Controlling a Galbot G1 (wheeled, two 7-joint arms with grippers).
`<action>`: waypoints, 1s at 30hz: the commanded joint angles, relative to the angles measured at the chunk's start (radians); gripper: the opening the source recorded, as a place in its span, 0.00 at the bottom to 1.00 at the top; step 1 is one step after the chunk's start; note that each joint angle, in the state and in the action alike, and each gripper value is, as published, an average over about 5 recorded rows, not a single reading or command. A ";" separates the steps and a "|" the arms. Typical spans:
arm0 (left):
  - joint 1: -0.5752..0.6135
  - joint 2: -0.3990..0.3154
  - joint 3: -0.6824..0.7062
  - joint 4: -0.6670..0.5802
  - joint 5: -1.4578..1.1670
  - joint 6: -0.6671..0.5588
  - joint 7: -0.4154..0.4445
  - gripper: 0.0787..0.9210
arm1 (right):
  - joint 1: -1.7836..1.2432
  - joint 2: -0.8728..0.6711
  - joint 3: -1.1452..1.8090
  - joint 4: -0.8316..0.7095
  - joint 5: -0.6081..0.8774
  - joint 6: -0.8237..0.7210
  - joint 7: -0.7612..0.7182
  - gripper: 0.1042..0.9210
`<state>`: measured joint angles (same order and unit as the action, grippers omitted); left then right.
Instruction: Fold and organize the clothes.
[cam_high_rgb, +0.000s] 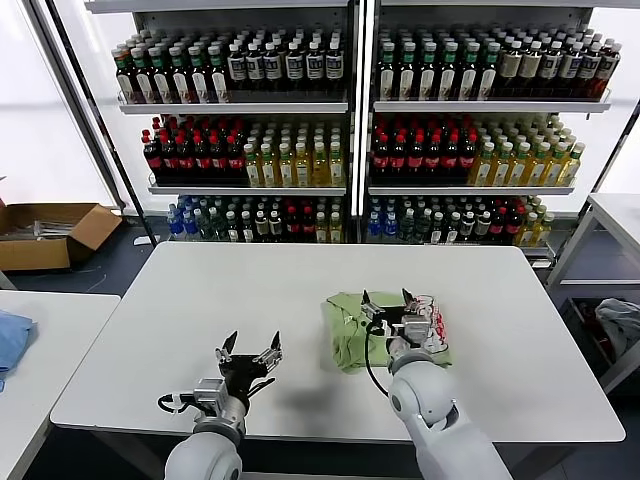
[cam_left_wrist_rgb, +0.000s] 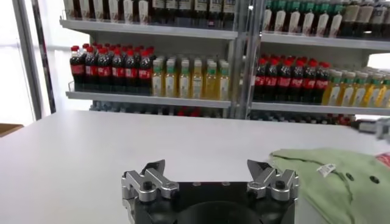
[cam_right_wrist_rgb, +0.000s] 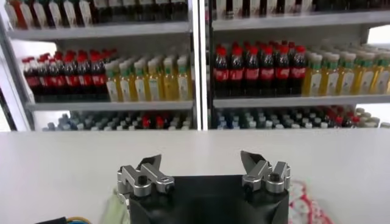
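The light green polo shirt (cam_high_rgb: 352, 322) lies folded into a compact bundle on the white table (cam_high_rgb: 230, 300), right of centre, its red-pink-and-white print showing at the right side. My right gripper (cam_high_rgb: 388, 300) is open and empty, hovering just above the bundle. In the right wrist view its jaws (cam_right_wrist_rgb: 201, 164) stand wide apart over the cloth (cam_right_wrist_rgb: 304, 207). My left gripper (cam_high_rgb: 250, 348) is open and empty near the table's front edge, left of the shirt. The left wrist view shows the shirt (cam_left_wrist_rgb: 341, 182) off to one side of the open left gripper (cam_left_wrist_rgb: 207, 173).
Shelves of bottles (cam_high_rgb: 340, 110) stand behind the table. A second table with a blue cloth (cam_high_rgb: 12, 340) is at the left. A cardboard box (cam_high_rgb: 50, 232) sits on the floor at the far left. A grey cloth (cam_high_rgb: 615, 325) lies on a shelf at the right.
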<state>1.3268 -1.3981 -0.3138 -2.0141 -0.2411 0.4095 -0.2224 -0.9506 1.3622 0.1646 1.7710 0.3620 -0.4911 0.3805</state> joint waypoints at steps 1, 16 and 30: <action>0.006 0.000 -0.004 0.004 0.000 0.003 0.000 0.88 | 0.082 0.042 -0.040 -0.208 -0.033 0.014 -0.018 0.88; -0.011 0.001 0.004 0.019 -0.008 0.009 0.001 0.88 | 0.052 0.053 -0.051 -0.205 -0.015 -0.027 0.002 0.88; 0.007 0.010 -0.005 -0.038 -0.020 0.038 0.003 0.88 | 0.043 0.049 -0.035 -0.117 0.030 -0.009 0.018 0.88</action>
<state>1.3257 -1.3939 -0.3133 -2.0140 -0.2514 0.4214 -0.2209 -0.9114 1.4225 0.1299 1.5790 0.3606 -0.4916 0.3714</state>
